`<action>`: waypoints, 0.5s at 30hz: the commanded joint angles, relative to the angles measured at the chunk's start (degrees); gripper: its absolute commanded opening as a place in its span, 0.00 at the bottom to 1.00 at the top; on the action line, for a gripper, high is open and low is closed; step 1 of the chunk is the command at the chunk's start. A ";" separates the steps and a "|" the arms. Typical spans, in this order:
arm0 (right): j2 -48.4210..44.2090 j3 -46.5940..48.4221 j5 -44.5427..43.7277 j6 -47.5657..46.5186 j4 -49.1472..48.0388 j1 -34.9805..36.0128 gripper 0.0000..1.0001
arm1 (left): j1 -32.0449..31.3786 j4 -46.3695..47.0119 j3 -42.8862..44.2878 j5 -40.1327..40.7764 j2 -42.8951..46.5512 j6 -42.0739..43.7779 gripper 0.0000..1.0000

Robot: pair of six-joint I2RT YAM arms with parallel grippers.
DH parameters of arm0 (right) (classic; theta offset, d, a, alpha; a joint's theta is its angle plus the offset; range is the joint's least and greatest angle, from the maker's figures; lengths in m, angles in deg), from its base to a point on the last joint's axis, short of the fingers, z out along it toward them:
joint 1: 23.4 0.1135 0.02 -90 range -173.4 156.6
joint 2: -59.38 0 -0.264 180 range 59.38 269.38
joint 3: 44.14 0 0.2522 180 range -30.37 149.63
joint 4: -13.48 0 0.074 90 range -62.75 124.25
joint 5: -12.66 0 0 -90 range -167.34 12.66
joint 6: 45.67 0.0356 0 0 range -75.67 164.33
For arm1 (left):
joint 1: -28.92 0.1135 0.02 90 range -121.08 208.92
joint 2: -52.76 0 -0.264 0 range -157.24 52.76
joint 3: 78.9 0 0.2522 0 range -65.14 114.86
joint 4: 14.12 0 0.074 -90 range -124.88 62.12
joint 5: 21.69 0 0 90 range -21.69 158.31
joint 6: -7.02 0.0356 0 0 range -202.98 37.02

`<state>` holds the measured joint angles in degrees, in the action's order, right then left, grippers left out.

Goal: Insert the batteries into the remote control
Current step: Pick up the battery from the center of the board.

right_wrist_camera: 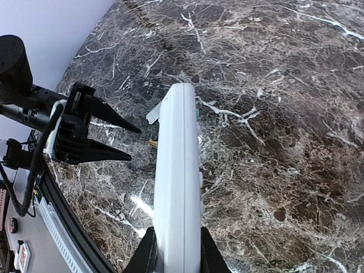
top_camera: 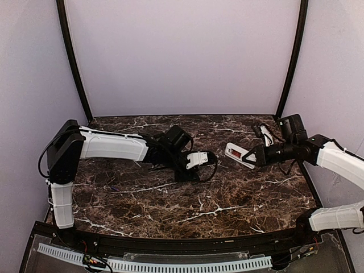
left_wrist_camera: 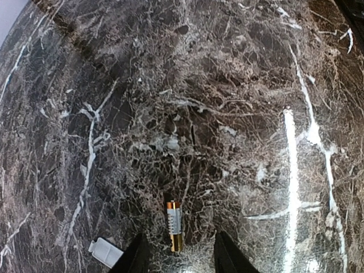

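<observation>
Gripping the remote control [right_wrist_camera: 177, 170] by its near end, the right pincer [right_wrist_camera: 177, 253] is pinched tight on the slim white body, one dark finger on each side. In the right wrist view the handset runs straight out from the fingers, its narrow edge turned up to the camera. From above it sits right of centre over the marbled surface [top_camera: 170, 199], its free end pointing left towards the other arm, with a reddish patch showing on the face that looks up.

The left pincer [left_wrist_camera: 180, 239] reaches in from the left to the middle of the surface and stands spread. Its two black fingers [left_wrist_camera: 136, 259] flank the near end of a single battery [left_wrist_camera: 174, 226], with a visible gap on either side. The battery lies flat on the surface, gold at the near end, silver in the middle, orange at the far tip.

A small white cover piece [left_wrist_camera: 106, 252] lies flat just left of the left finger, apart from the battery
</observation>
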<state>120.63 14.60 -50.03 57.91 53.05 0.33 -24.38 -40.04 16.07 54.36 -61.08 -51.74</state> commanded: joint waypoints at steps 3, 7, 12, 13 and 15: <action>0.33 -0.65 1.36 1.39 0.30 -3.26 0.00 | -0.13 -9.76 6.27 0.53 -4.03 1.72 0.37; 0.81 -0.70 2.49 1.36 0.39 -4.24 0.00 | -0.14 -11.85 9.20 0.64 -7.12 1.46 0.34; 1.21 -0.59 3.46 1.20 0.39 -4.80 0.00 | -0.06 -13.36 11.91 1.04 -9.90 1.20 0.31; 1.23 -0.54 3.50 1.11 0.39 -4.83 0.00 | -0.10 -13.84 12.29 1.17 -10.17 1.15 0.31; 1.31 -0.56 3.52 1.02 0.37 -4.87 0.00 | -0.13 -14.20 13.26 1.68 -11.35 0.92 0.30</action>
<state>121.75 14.57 -47.83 58.59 54.27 -4.11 -24.38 -50.62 26.98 55.43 -71.16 -50.67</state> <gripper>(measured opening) 0.174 0.304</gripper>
